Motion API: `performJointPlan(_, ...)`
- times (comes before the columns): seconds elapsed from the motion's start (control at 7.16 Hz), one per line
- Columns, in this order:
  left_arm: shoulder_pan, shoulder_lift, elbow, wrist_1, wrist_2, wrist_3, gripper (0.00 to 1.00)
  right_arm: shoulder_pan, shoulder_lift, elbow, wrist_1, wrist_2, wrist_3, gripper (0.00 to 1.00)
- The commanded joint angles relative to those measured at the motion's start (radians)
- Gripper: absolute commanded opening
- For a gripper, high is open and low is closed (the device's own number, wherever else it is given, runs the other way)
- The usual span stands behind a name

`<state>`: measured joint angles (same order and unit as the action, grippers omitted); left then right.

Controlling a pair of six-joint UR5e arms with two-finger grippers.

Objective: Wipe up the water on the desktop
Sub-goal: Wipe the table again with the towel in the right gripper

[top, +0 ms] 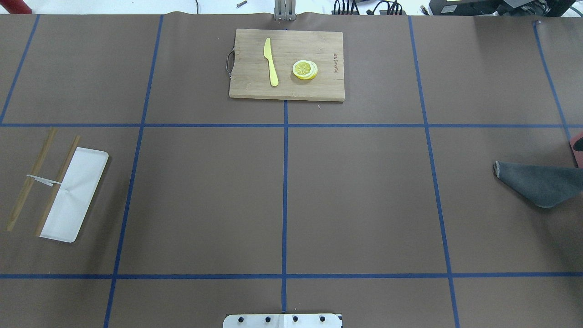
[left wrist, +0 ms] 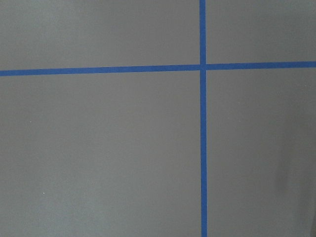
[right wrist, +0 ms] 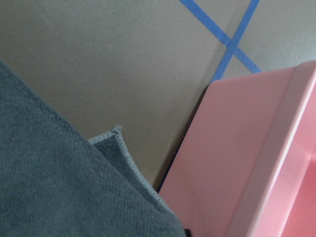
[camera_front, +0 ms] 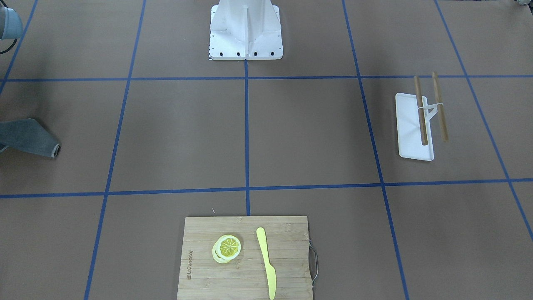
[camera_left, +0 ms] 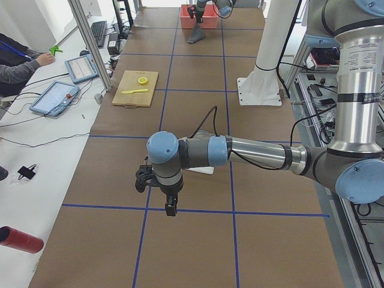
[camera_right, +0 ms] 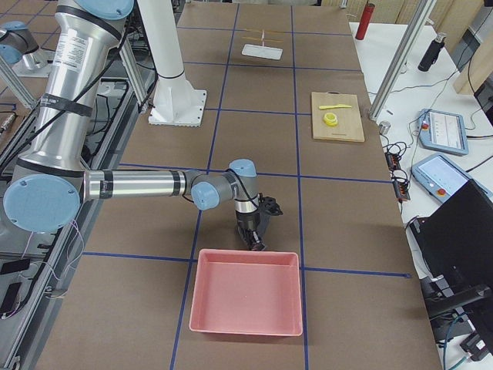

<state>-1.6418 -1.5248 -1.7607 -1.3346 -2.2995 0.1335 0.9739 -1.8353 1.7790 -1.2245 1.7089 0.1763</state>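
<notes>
Overhead exterior view: a brown counter point(top: 364, 200) crossed by blue tape lines fills the frame. A grey cloth point(top: 537, 182) reaches in from the robot's right end, one corner pointing inward, just beside a pink tray point(camera_right: 245, 291). The right gripper point(camera_right: 256, 240) sits low at that spot, seemingly at the cloth; its fingers are closed. The left gripper point(camera_left: 171, 207) hovers over bare counter at the opposite end; whether its fingers are closed cannot be told. A bamboo cutting board point(top: 287, 64) carries a yellow knife point(top: 270, 61) and lemon slices point(top: 305, 69)
</notes>
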Motion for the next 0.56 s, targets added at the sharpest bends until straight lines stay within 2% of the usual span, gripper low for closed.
performJointPlan(0.0,0.000,0.000,0.000,0.000,0.000,0.000,0.99,0.015,0.098,-0.019,0.000,0.061,0.032,0.00)
performJointPlan(0.28,0.000,0.000,0.000,0.000,0.000,0.000,0.99,-0.021,0.155,-0.004,0.011,0.159,0.145,0.00)
performJointPlan(0.42,0.000,0.000,0.001,0.000,-0.001,0.000,0.99,-0.094,0.194,0.017,0.016,0.181,0.286,0.00)
